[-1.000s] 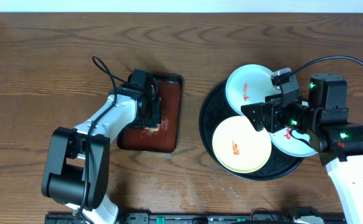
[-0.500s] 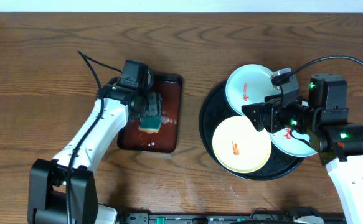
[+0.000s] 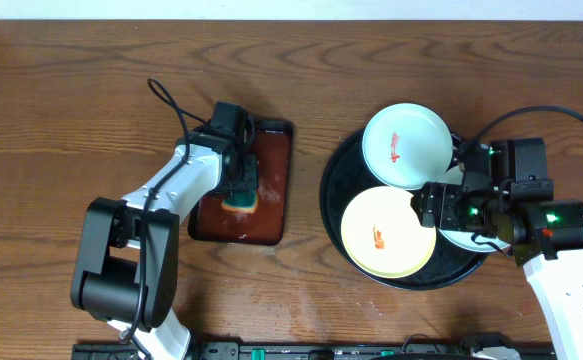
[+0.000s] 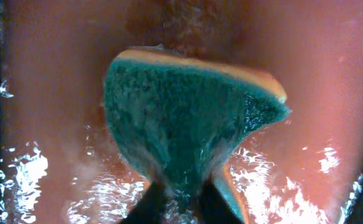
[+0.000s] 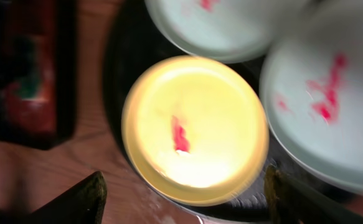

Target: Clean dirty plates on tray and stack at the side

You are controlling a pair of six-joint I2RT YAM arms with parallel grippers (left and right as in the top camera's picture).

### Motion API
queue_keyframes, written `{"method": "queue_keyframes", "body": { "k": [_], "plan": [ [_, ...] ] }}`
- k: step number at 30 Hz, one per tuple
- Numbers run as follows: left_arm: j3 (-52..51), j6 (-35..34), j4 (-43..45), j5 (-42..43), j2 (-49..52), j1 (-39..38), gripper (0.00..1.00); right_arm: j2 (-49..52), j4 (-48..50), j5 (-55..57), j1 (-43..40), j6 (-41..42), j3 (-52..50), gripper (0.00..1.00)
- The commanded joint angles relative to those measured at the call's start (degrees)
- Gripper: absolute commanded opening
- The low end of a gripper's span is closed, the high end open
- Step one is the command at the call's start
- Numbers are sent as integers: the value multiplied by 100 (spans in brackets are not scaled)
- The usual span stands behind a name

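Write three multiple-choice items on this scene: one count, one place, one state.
1. How many plates lie on the black tray? A one, B two, C three.
2. Where is the sponge? A on the black tray, B over the red-brown tray, C on the bare table.
3. The right gripper is: A open and empty, B shut on a plate, C shut on the sponge.
Answers: C, two mint-white plus one yellow; B, the left gripper holds it there; A, its fingers stand wide apart above the plates.
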Motion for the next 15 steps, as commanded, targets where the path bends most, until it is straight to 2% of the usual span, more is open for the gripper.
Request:
{"method": "queue_keyframes", "body": {
  "k": [1,6,12,15],
  "plan": [
    [-24,0,-94,-111,98,-11,7,136,-195,697,-59,448,42,79],
    [195,2,-470,-114,-136,-11,8,662,-391,695,-61,444,37,79],
    [496,2,-1099,-105,-588,-13,7,1578,-568,695,-59,332,-46,67],
    [529,7,-1255,37,-885,-11,7,2092,-487,695,-61,317,-192,64]
  ]
}}
